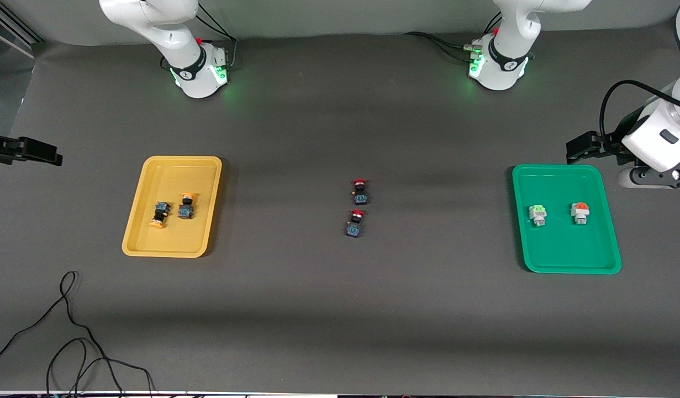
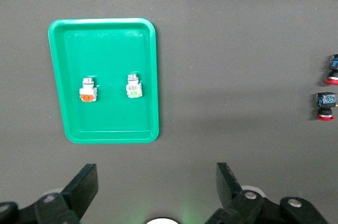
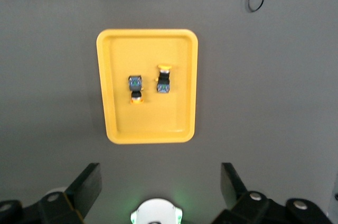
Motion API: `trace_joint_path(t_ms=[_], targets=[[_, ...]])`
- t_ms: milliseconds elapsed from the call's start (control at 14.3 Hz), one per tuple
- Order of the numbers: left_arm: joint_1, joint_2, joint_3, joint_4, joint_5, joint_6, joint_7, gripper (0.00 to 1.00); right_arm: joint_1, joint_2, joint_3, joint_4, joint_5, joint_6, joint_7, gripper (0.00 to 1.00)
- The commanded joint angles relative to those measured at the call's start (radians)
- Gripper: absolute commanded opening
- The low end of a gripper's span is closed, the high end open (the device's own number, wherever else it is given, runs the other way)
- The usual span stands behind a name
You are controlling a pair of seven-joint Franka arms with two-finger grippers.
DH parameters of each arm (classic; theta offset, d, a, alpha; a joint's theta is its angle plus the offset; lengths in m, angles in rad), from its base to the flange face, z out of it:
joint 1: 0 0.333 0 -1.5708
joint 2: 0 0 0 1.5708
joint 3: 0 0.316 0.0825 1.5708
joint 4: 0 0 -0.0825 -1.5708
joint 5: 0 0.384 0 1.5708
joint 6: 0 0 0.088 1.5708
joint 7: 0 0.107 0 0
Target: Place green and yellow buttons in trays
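you have the shallow yellow plastic tray with rounded corners point(image 1: 134, 232) toward the right arm's end of the table, and in it lie the two yellow-capped push buttons on black-blue bodies point(image 1: 159, 214), side by side and close to each other, both on their sides. toward the left arm's end sits the matching green plastic tray point(image 1: 566, 267), holding the whitish button with a light-green block point(image 1: 538, 215) and, well apart from it, the whitish button with an orange block point(image 1: 580, 213).

between the trays, out on the dark grey table point(image 1: 340, 320), you see the two red-capped buttons on black-blue bodies point(image 1: 359, 191), one nearer the front camera than the other.

your left gripper point(image 2: 156, 187) hangs high up beside the green tray, jaws spread wide and holding nothing. your right gripper point(image 3: 161, 184) hangs beside the yellow tray, jaws likewise spread and empty. a loose black cable point(image 1: 69, 326) lies on the table nearest the front camera.
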Motion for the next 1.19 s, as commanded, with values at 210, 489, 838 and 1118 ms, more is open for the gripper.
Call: trace_joint_path(t_ms=[210, 489, 838, 1118], targets=[[-0.016, -0.009, 0.014, -0.006, 0.008, 0.011, 0.004, 1.00, -0.030, -0.225, 0.045, -0.257, -0.022, 0.201, 0.014, 1.00], [-0.016, -0.009, 0.014, -0.006, 0.008, 0.010, 0.004, 1.00, -0.045, -0.250, 0.053, -0.275, -0.017, 0.255, 0.015, 1.00], [-0.015, -0.009, 0.014, -0.006, 0.008, 0.011, 0.004, 1.00, -0.055, -0.179, 0.065, -0.143, -0.017, 0.148, 0.020, 1.00], [-0.015, -0.009, 0.014, -0.006, 0.008, 0.011, 0.004, 1.00, -0.072, -0.148, 0.076, -0.105, -0.014, 0.110, 0.017, 1.00]])
